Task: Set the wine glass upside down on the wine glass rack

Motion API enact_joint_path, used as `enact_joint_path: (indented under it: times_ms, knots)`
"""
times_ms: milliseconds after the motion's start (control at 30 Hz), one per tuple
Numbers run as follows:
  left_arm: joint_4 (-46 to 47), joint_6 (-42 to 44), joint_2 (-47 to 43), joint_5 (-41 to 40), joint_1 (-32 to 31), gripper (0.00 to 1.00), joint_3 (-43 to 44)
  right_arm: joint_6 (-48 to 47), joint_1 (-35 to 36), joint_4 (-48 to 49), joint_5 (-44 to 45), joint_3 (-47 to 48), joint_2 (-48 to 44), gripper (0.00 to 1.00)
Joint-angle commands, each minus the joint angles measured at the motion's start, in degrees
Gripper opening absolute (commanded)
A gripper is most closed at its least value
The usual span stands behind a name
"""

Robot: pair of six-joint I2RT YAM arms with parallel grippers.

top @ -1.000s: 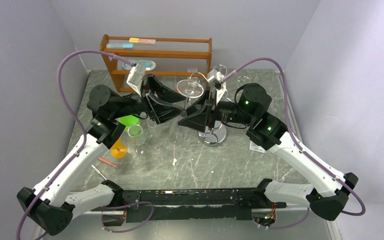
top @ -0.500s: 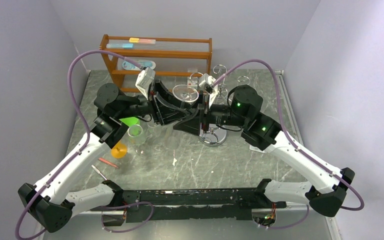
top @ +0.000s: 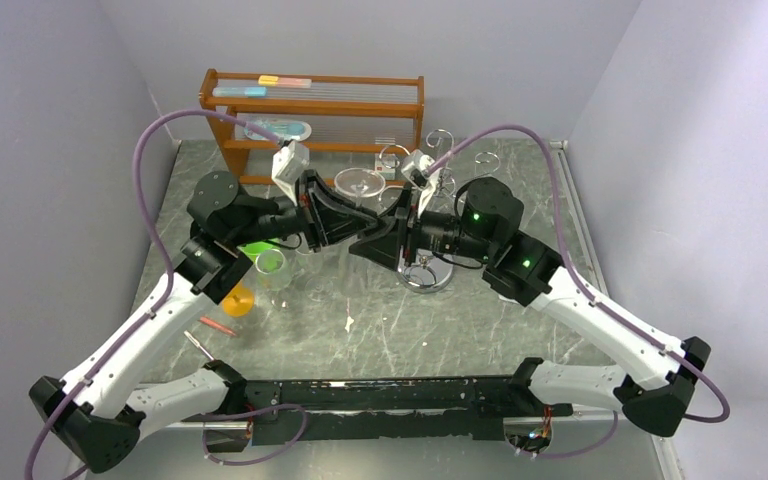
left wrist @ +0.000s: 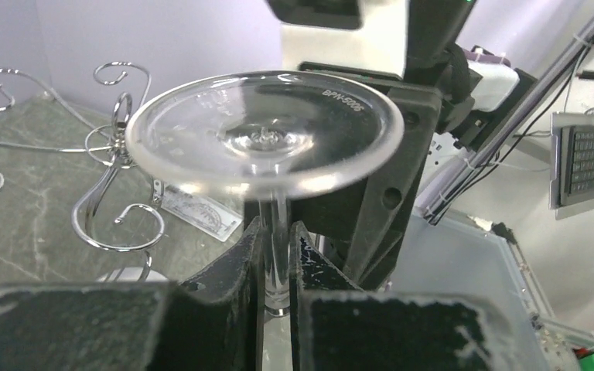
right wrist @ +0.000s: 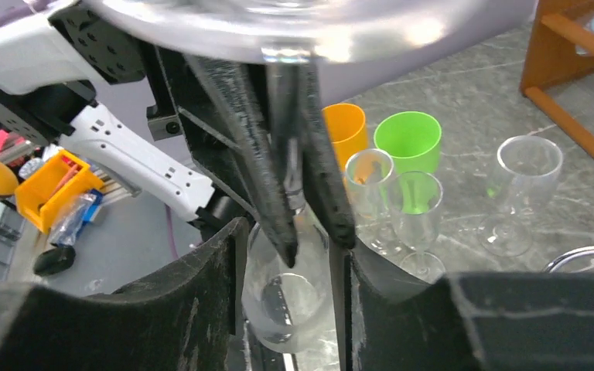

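The wine glass (top: 360, 183) hangs upside down in the air between both arms, its round foot (left wrist: 263, 131) on top. My left gripper (left wrist: 274, 232) is shut on the thin stem just under the foot. My right gripper (right wrist: 290, 239) comes from the opposite side, and the bowl (right wrist: 286, 301) fills the gap between its pads, below the left fingers (right wrist: 271, 201). The wine glass rack (top: 425, 272), chrome with curled arms (left wrist: 116, 154), stands just behind and to the right of the two grippers. The glass is beside the rack and not on any arm.
A brown wooden shelf (top: 310, 110) stands at the back. Left of the grippers are a green cup (right wrist: 407, 135), an orange cup (right wrist: 344, 127) and several clear glasses (right wrist: 526, 178). A red pencil (top: 215, 325) lies near the left arm.
My right arm has carried the glass slightly left and lower. My left gripper has moved in and closed on the stem.
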Motion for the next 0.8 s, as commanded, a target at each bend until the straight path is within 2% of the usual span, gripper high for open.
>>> enact_joint_path:
  times_ms: [0, 100, 233, 467, 633, 767]
  knots:
    - [5.37, 4.81, -4.85, 1.95, -0.72, 0.05, -2.58, 5.13, -0.12, 5.27, 1.31, -1.80, -4.64, 0.52]
    - [6.23, 6.71, -6.78, -0.18, -0.75, 0.05, -3.53, 5.16, -0.14, 5.08, 4.18, -3.02, -6.94, 0.65]
    - [2.96, 11.19, -9.07, -3.57, -0.75, 0.05, -4.18, 4.57, -0.14, 3.69, 7.29, -3.18, -10.20, 0.71]
    - [-8.00, 18.32, -10.50, -15.72, -0.75, 0.05, -5.14, 5.34, -0.17, 4.12, 18.34, -3.77, -16.27, 0.72]
    - [-6.29, 19.09, -7.64, -19.84, -0.73, 0.05, -7.02, 6.87, -0.15, 6.65, 25.88, -5.60, -19.22, 0.72]
    - [0.16, 18.66, -3.02, -21.90, -0.74, 0.05, -7.05, 8.08, -0.14, 8.60, 29.30, -6.59, -20.46, 0.72]
